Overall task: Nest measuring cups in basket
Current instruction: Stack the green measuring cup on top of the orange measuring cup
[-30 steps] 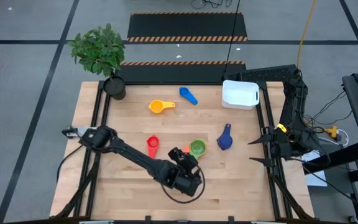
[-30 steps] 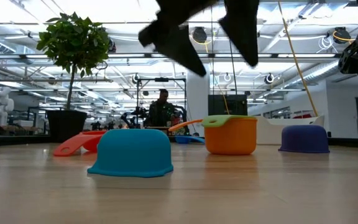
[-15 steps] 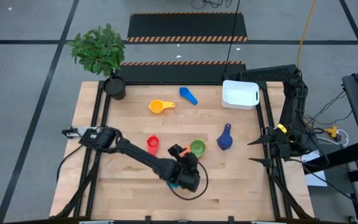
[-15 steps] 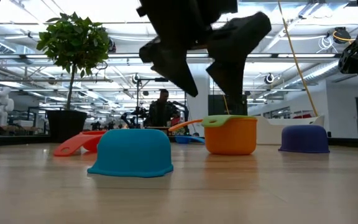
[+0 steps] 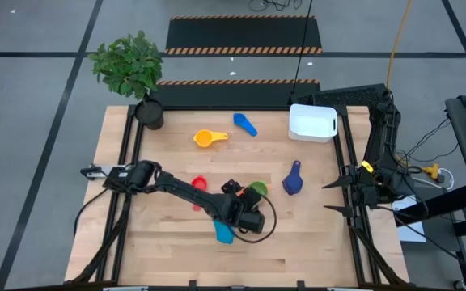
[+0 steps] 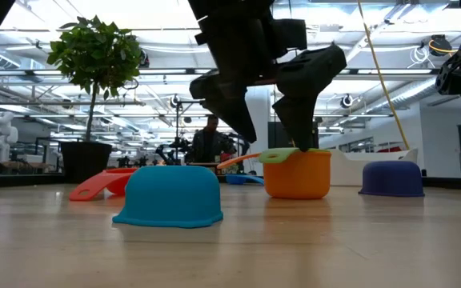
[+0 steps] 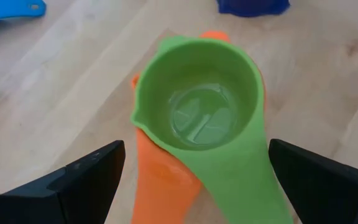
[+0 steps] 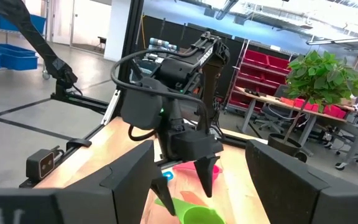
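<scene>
The left gripper [image 5: 244,194] hangs above the middle of the table [image 5: 168,242] with its fingers spread wide and nothing between them. In the left wrist view the two fingers frame a green cup [image 7: 197,102] that sits nested inside an orange cup [image 7: 163,183]; the green handle runs out over the orange rim. In the low view the fingertips [image 6: 304,142] are level with the green rim, one on each side of the stacked pair, with no clear contact visible.

The remaining cups lie as follows:
- A light blue cup [image 5: 224,234] sits mouth down just beside the left gripper, toward the near edge of the table.
- A red cup [image 5: 198,185] lies on the left arm's side of the stacked pair, partly under the arm.
- A navy cup [image 5: 293,179] sits mouth down between the stacked pair and the right edge of the table.
- A yellow cup [image 5: 208,138] and a mid blue cup [image 5: 245,124] lie toward the far side, well apart from the gripper.

The white basket [image 5: 311,123] stands at the far right corner of the table and holds no cup. A plant pot [image 5: 149,113] stands at the far left corner.

The right gripper [image 5: 336,196] waits off the right edge of the table, its fingers partly open and holding nothing.
</scene>
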Motion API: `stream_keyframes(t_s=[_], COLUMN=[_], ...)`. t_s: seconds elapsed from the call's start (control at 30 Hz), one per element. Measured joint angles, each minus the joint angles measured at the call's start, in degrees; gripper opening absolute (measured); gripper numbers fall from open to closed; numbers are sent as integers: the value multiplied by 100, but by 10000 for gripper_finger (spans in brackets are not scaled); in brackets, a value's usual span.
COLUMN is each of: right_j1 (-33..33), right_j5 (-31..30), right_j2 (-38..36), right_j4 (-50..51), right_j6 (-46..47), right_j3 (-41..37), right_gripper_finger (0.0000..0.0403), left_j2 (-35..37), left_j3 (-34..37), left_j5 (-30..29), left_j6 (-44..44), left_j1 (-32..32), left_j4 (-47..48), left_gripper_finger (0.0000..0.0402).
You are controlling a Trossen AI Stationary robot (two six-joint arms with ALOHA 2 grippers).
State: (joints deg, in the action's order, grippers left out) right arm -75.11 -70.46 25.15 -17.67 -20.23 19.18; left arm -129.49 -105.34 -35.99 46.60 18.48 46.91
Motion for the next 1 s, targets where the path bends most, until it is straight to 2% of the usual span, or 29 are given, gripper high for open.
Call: stream_keyframes(t_s=[0.33, 0.53, 0.83, 1.0], right_j1=[0, 0, 0, 0], right_j5=[1, 2, 2, 2], right_j2=[0, 0, 0, 0], right_j4=[0, 0, 0, 0], right_j6=[0, 2, 2, 2], right_j3=[0, 0, 0, 0], right_gripper_finger=[249, 249, 249, 249], left_j2=[0, 1, 2, 7], left_j3=[-2, -4, -4, 46], left_j5=[43, 467, 537, 958], left_j6=[221, 82, -172, -399], left_j1=[-48, -46, -144, -266], left_j4=[262, 292, 713, 663], left_gripper_finger=[400, 400, 400, 400])
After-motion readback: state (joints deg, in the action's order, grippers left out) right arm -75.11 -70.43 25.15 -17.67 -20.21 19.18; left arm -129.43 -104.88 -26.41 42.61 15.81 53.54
